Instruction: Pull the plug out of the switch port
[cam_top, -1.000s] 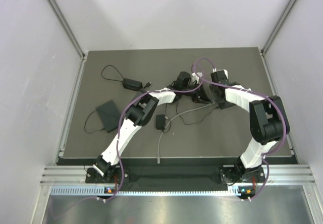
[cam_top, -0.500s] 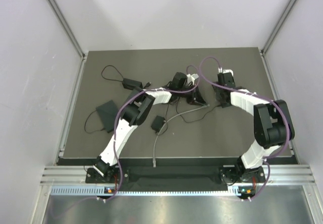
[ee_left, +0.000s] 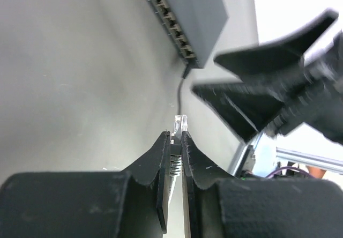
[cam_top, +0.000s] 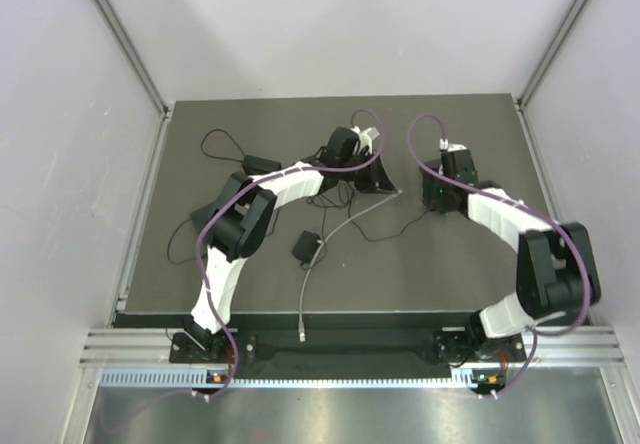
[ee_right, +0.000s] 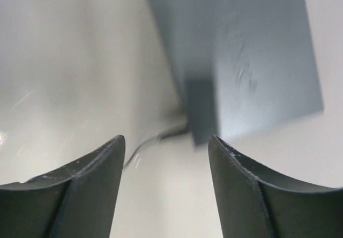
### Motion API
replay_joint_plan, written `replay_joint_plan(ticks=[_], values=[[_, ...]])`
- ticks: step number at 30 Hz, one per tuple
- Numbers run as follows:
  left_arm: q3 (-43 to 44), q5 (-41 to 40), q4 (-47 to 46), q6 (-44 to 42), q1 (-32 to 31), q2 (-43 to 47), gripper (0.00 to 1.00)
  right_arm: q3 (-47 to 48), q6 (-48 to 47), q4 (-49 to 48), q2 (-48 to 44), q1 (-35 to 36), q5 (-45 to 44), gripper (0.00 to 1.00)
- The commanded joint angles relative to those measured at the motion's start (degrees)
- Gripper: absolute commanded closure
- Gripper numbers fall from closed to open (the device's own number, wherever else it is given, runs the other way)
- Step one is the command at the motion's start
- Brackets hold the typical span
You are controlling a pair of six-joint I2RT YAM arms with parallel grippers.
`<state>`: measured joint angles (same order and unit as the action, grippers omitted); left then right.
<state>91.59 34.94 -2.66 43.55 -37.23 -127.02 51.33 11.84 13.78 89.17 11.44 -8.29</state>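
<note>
In the left wrist view my left gripper (ee_left: pixel 177 136) is shut on a clear plug (ee_left: pixel 180 123) with a ribbed grey boot. The plug is out of the dark grey switch (ee_left: pixel 187 13), whose row of ports faces me a short way beyond. A thin black cable (ee_left: pixel 178 90) still hangs from the switch's end. In the top view my left gripper (cam_top: pixel 396 189) holds the end of the grey cable (cam_top: pixel 318 264). My right gripper (cam_top: pixel 438 202) is open over the switch (ee_right: pixel 241 45), jaws apart, and the switch is mostly hidden beneath it there.
A black power adapter (cam_top: pixel 262 166) with its lead lies at the back left. A small black box (cam_top: pixel 305 247) sits mid-table. Loose black cables (cam_top: pixel 385 232) cross the mat between the arms. The grey cable's free end (cam_top: pixel 302 332) reaches the front edge.
My left gripper has drawn back and to the left, away from the right gripper, taking the plug and grey cable with it. The right arm has shifted to the right.
</note>
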Motion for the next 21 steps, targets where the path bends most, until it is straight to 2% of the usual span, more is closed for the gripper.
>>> replay_joint_plan(ticks=[1,6,10,11,15,21], values=[[-1.3,-1.5,0.3,1.6,-0.3,4.9,1.00,-2.1,4.9,2.0,-10.7,-0.5,7.0,0.35],[-1.4,-3.0,-0.9,4.3,-0.5,6.9,1.00,-9.7,9.8,-0.8,-22.2,-0.4,18.5,0.33],[-1.2,-3.5,-2.6,7.2,-0.6,7.3,1.00,-16.7,17.2,-8.8,-27.5,3.2,25.2,0.34],[-1.4,-3.8,-3.1,7.9,-0.6,7.5,1.00,-17.7,18.5,-13.2,-27.6,4.3,26.2,0.35],[-2.1,-4.9,-5.5,10.6,-0.9,9.5,1.00,-21.9,24.4,-24.8,-26.5,9.6,26.0,0.36],[-2.7,-4.9,-5.6,11.3,-1.3,10.8,1.00,-22.5,29.2,-34.0,-23.1,14.8,21.9,0.43]])
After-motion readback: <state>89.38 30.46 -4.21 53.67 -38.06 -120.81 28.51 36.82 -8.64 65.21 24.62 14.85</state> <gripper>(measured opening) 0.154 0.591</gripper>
